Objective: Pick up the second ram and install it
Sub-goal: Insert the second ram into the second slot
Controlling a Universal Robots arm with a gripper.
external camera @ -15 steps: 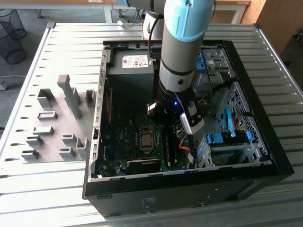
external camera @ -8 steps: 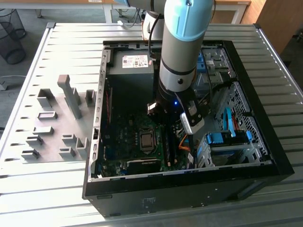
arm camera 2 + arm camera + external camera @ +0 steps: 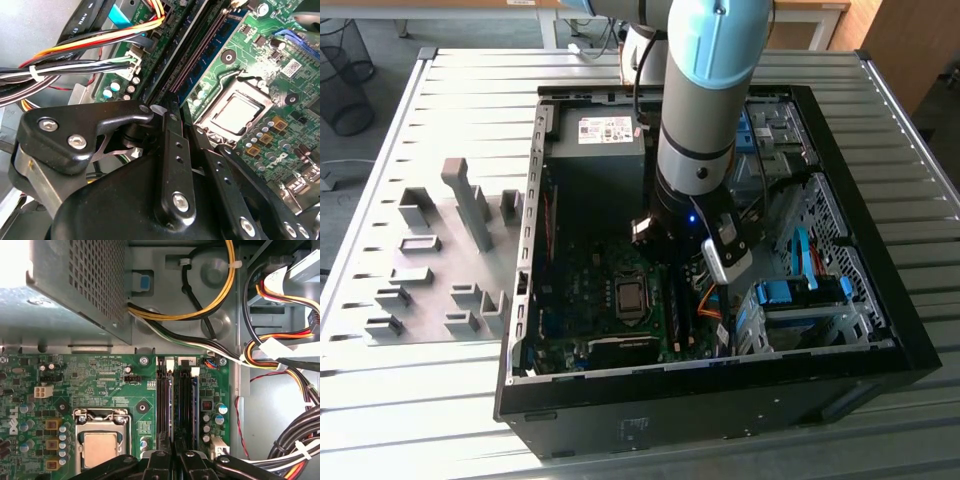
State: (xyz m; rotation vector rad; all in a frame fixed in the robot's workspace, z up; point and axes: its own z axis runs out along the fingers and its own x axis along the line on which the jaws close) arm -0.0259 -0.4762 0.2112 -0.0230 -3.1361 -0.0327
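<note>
The arm reaches down into the open computer case (image 3: 880, 340), which lies on its side on the slatted metal tabletop (image 3: 440, 400), and its gripper (image 3: 174, 456) hangs low over the memory slots (image 3: 170, 405) beside the processor socket (image 3: 101, 442) on the green motherboard (image 3: 90, 385). In the first wrist view the two black fingers (image 3: 159, 462) stand close together, nearly touching, right at the near end of the slots, and between them sits the thin edge of the second ram (image 3: 174, 415), standing upright in its slot just beside another dark stick. The second wrist view shows the same narrow blue board (image 3: 197, 47) running away from the fingertips along the slot, with the jaws drawn in on its near end; whether they truly pinch it or only rest against it I cannot tell for sure. A bundle of yellow, red and black cables (image 3: 280, 350) loops along the side of the case next to the slots, and the perforated grey power supply (image 3: 75, 285) sits beyond the board. To the exterior view's left of the case, a grey parts holder (image 3: 440, 260) rests on the tabletop.
</note>
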